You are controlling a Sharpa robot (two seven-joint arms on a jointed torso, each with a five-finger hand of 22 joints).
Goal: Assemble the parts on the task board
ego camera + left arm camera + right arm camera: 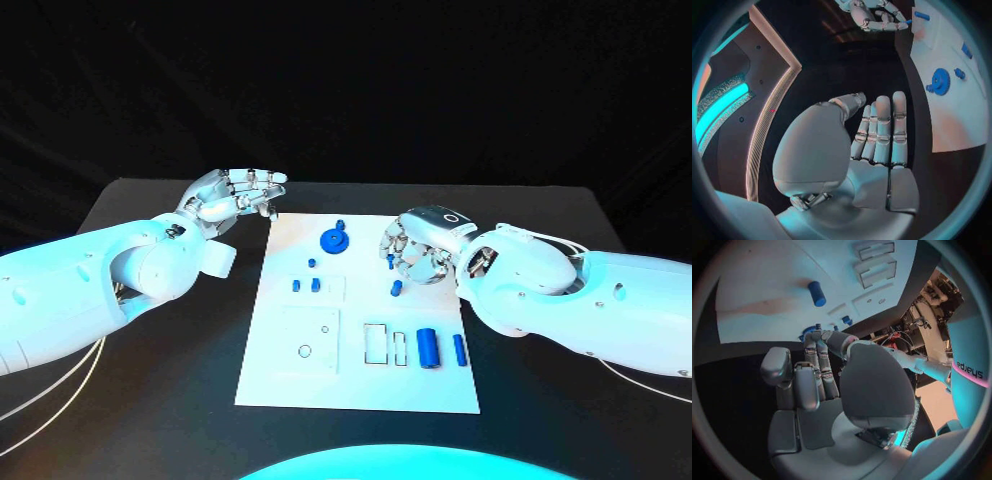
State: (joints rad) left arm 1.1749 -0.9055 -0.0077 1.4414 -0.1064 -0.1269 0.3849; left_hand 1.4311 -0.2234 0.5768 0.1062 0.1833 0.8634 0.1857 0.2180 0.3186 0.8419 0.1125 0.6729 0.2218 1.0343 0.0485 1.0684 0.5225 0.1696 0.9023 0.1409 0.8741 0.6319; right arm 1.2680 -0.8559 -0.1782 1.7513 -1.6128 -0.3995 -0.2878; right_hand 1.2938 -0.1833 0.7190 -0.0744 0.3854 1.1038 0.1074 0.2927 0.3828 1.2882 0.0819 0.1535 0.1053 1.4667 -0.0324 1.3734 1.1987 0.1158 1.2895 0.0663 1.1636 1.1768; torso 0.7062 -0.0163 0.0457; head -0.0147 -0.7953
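The white rectangular task board (289, 375) was observed in the middle of the black table (159, 400), with the small blue parts distributed over it. A blue toothed gear (333, 241) was noted near the far edge of the board, with a small blue peg (340, 224) just beyond it. Two short blue pegs (306, 285) stood on an oblong raised plate, and a thick blue cylinder (428, 346) and a slimmer blue pin (460, 348) lay near the board's right edge, beside two outlined slots. The left hand (238, 192) was recorded off the board's far left corner, above the table, fingers extended together and nothing held. The right hand (421, 250) was found over the board's right side, fingers curled downward near a small blue pin (395, 288); whether that pin was touched could not be determined.
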